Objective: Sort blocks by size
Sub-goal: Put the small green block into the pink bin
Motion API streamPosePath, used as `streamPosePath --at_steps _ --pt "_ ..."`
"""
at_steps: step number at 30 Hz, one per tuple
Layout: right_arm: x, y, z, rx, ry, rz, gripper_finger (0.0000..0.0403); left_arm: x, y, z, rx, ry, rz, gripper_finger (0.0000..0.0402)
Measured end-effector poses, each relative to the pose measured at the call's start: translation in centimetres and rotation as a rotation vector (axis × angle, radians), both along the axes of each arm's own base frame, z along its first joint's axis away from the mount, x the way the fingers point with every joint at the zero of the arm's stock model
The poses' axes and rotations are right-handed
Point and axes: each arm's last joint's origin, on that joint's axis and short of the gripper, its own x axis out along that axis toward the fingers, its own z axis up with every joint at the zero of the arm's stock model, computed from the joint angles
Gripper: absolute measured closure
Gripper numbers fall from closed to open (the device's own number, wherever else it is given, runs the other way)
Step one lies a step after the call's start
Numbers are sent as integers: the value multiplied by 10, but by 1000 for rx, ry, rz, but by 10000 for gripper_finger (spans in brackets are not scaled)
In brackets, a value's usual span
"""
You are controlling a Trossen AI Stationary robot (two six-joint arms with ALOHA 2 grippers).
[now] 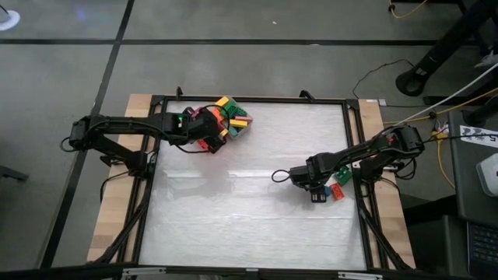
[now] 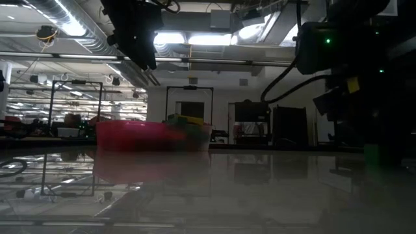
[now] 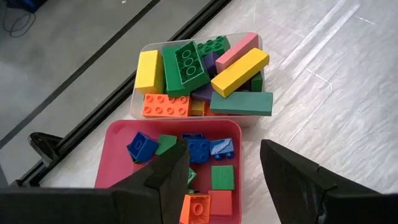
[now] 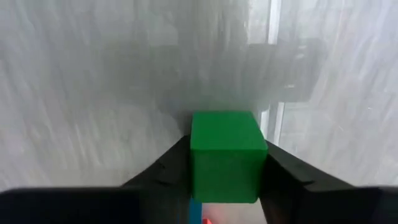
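My left gripper (image 3: 224, 177) is open and empty above the pink tray (image 3: 118, 140), which holds several short squarish blocks (image 3: 200, 149). It also shows in the high view (image 1: 204, 128). Beyond the pink tray stands the clear tray (image 3: 138, 109) piled with long bar blocks (image 3: 239, 71). My right gripper (image 4: 227, 146) is at the table's right side and is shut on a short green block (image 4: 225, 149). A red block (image 1: 338, 191) lies right beside it. My right gripper pinches the green block's two opposite sides (image 4: 194, 158) between its two fingers. The block sits at the fingers' free ends, one smooth face toward the camera. Whether it rests on the table I cannot tell.
The two trays (image 1: 222, 120) stand side by side at the table's far left, and show in the low view (image 2: 153, 135). The table's black frame rail (image 1: 352, 155) runs close to my right gripper. The white table surface (image 1: 233, 210) lies between the arms.
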Motion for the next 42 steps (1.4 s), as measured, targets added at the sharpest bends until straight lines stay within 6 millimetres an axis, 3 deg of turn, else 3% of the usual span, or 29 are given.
streamPosePath --at_steps 5,14,19,25,33,42 --pt "11 2 1 14 -126 58 275 0 0 0 9 15 -18 218" --pt "62 2 16 -74 -689 143 275 1 -4 0 81 134 -173 218" --pt "89 -20 39 -145 -1025 135 264 2 -11 0 128 197 -287 218" --pt "102 -57 63 -120 -1317 89 270 13 -31 6 245 200 -498 218" --pt "107 -92 92 180 -1494 87 267 29 -59 22 429 85 -708 218" --pt "117 -96 127 405 -1550 119 264 42 -67 30 574 47 -832 218"
